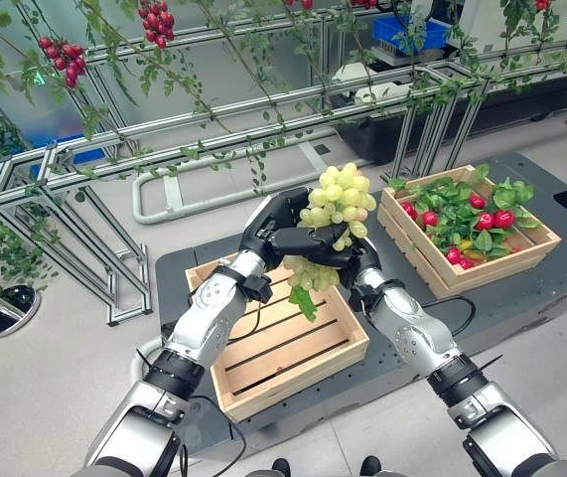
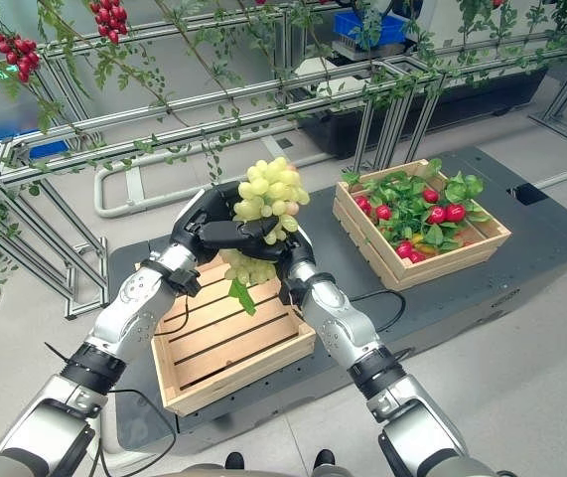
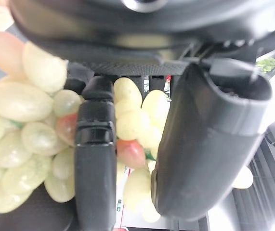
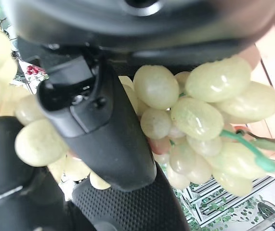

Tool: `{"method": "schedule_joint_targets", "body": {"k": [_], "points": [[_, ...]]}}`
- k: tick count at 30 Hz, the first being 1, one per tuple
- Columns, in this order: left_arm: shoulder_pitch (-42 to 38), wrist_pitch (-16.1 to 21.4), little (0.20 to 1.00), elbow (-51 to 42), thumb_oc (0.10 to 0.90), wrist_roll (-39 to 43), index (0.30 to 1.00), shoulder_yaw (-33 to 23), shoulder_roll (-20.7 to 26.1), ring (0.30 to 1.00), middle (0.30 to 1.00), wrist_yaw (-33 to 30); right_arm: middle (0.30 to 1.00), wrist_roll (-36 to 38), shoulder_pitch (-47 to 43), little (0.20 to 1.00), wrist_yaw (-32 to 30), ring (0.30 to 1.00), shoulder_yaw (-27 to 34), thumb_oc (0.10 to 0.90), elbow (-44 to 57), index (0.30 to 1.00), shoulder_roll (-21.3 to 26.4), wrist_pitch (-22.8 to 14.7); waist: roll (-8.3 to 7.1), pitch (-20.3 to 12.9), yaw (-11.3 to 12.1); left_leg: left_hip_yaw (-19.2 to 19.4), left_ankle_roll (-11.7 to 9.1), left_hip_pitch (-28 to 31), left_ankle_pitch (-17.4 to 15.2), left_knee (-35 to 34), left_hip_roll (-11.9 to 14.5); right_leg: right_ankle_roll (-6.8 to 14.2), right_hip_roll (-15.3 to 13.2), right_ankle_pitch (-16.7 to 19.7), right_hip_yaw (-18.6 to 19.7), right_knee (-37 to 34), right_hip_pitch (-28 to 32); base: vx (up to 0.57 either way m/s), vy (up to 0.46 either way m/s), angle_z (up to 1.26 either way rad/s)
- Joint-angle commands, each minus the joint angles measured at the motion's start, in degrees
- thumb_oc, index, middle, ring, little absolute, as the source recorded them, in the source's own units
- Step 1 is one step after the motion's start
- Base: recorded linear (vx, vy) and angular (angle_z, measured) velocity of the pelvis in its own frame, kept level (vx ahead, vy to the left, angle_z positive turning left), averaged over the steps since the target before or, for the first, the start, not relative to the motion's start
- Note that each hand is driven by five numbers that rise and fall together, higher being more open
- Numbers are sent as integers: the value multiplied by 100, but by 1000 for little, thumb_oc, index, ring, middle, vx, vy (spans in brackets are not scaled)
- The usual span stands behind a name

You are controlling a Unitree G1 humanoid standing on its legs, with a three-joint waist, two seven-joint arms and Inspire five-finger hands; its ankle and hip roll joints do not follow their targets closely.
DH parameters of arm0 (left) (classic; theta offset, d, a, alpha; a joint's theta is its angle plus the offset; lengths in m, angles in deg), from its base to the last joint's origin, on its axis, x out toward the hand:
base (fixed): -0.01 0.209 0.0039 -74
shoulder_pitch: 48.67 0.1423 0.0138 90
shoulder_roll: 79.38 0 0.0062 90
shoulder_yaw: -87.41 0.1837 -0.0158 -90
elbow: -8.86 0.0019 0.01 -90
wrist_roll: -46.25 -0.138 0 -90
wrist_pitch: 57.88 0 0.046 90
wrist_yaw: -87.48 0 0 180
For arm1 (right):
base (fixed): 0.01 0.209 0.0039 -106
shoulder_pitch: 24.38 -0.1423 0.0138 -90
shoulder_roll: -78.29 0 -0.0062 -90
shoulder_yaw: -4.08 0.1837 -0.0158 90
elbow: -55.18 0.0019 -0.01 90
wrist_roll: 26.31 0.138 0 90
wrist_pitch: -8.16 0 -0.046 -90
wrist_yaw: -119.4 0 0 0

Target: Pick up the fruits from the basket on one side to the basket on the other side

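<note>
Both hands are clasped round a bunch of green grapes (image 1: 338, 204): the left hand (image 1: 268, 227) and the right hand (image 1: 315, 243) curl their fingers about it and hold it aloft over the far corner of the slatted wooden basket (image 1: 283, 348), so the carry step looks under way. The next move likely calls for swinging the bunch to the right and lowering it into the basket of leaves and red fruit (image 1: 467, 229). Both baskets stand on a dark grey surface (image 1: 551, 288) on a pale floor, with metal trellis frames (image 1: 144, 149) hung with vines behind.

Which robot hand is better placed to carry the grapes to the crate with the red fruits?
Probably the right robot hand: it already grips the grapes, and that crate lies on its side. The left robot hand grips too.
</note>
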Motion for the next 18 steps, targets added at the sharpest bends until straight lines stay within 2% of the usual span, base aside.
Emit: {"method": "schedule_joint_targets", "body": {"k": [1, 2, 6, 13, 18], "points": [[-898, 1126, 900, 671, 800, -38, 900, -420, -45, 900, 900, -832, 300, 221, -668, 300, 308, 300, 459, 400, 458, 300, -549, -1140, -200, -801, 8, 35, 90, -55, -468, 8, -231, -93, -187, -451, 150, 16, 255, 0, 0, 0], [-880, 1330, 900, 650, 800, -115, 900, -469, -67, 900, 900, -985, 300, 179, -646, 300, 300, 300, 470, 400, 457, 300, -554, -1134, -210, -801, 4, 35, 93, -53, -471, 8, -231, -94, -183, -451, 156, 16, 253, 0, 0, 0], [-766, 1680, 900, 486, 800, -387, 900, -600, -122, 900, 900, -1335, 300, 117, -524, 300, 260, 300, 544, 400, 522, 300, -557, -1121, -246, -813, -4, 39, 98, -59, -470, 8, -224, -102, -173, -453, 173, 16, 238, 0, 0, 0], [-665, 1792, 900, 422, 800, -548, 900, -724, -47, 900, 900, -1543, 300, 93, -388, 300, 226, 300, 674, 400, 589, 300, -481, -1216, -271, -819, -44, 83, 100, -57, -478, 8, -207, -110, -146, -453, 215, 16, 214, 2, -9, -2], [-636, 2139, 900, 426, 800, -622, 900, -831, 19, 900, 900, -1676, 300, 147, -333, 300, 183, 300, 810, 400, 567, 300, -412, -1287, -278, -832, -83, 124, 99, -45, -483, 8, -187, -118, -130, -455, 259, 16, 207, 1, -9, -1]]}}
